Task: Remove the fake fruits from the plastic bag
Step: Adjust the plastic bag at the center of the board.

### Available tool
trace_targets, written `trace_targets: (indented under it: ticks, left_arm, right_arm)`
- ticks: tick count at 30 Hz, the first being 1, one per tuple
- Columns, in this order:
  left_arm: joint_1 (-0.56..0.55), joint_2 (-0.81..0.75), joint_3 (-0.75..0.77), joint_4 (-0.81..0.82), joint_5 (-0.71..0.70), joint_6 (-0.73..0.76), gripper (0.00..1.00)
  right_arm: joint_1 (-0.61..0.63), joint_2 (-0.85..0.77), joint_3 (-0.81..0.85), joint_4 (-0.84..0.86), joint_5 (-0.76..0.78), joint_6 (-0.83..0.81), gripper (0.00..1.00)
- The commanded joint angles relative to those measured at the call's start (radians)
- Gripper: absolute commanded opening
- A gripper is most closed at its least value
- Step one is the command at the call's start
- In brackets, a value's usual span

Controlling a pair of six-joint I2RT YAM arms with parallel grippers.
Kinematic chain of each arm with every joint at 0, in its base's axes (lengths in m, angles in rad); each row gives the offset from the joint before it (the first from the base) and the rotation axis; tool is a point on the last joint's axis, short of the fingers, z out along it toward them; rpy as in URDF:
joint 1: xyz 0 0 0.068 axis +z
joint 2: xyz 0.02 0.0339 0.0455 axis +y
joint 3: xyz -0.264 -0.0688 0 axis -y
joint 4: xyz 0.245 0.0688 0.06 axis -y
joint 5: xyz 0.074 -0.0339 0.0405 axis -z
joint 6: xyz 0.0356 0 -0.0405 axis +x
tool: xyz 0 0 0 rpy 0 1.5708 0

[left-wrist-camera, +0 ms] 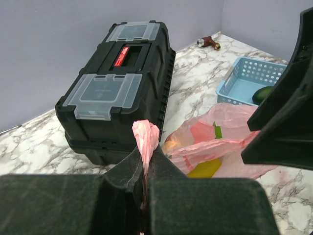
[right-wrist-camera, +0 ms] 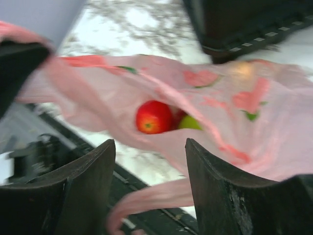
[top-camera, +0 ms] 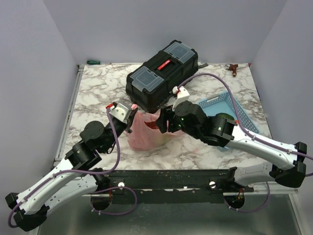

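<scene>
Marbled surface [top-camera: 98,88], lavender walls [top-camera: 146,24], plastic bag [top-camera: 144,132] of fake fruits [right-wrist-camera: 152,117] sits toward the near edge by the black toolbox [top-camera: 164,73], left end effector [left-wrist-camera: 146,156] clamped on its handle, right end effector [right-wrist-camera: 149,144] fingers apart at its mouth.

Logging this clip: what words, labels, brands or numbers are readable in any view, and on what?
No text can be read in any view.
On the black toolbox lid, a red label: marks too small to read.
On the plastic bag: printed red shapes only, no words visible.
</scene>
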Motion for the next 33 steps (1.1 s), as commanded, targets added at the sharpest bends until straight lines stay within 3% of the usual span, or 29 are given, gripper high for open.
trace_targets:
  ticks: [1, 6, 11, 13, 19, 24, 31, 33]
  left_arm:
    - [-0.004, -0.008, 0.014, 0.010, 0.010, 0.007, 0.00]
    - [-0.004, -0.006, 0.013, 0.011, 0.010, 0.004, 0.00]
    - [-0.005, -0.016, 0.014, 0.013, -0.068, 0.004, 0.00]
    - [-0.005, -0.028, 0.006, 0.022, -0.091, 0.005, 0.00]
    - [-0.005, -0.054, -0.006, 0.041, -0.136, 0.004, 0.00]
    - [-0.005, -0.081, -0.025, 0.062, -0.121, 0.011, 0.00]
    - [-0.007, -0.045, -0.005, 0.023, 0.028, 0.010, 0.00]
    - [-0.007, -0.033, 0.005, 0.013, 0.044, 0.010, 0.00]
  right_arm:
    - [0.000, -0.058, -0.063, -0.056, 0.364, 0.029, 0.61]
    - [-0.001, -0.087, -0.061, -0.206, 0.616, 0.010, 0.34]
    - [-0.005, -0.105, -0.080, -0.309, 0.812, -0.013, 0.16]
    - [-0.010, -0.098, -0.061, -0.385, 0.850, 0.021, 0.01]
    - [-0.097, -0.100, -0.021, -0.355, 0.930, -0.049, 0.01]
    - [-0.370, -0.106, -0.058, -0.050, 0.705, -0.310, 0.01]
    - [-0.418, 0.035, 0.140, -0.226, 0.456, -0.280, 0.01]
    - [-0.415, 0.024, 0.163, -0.277, 0.383, -0.257, 0.12]
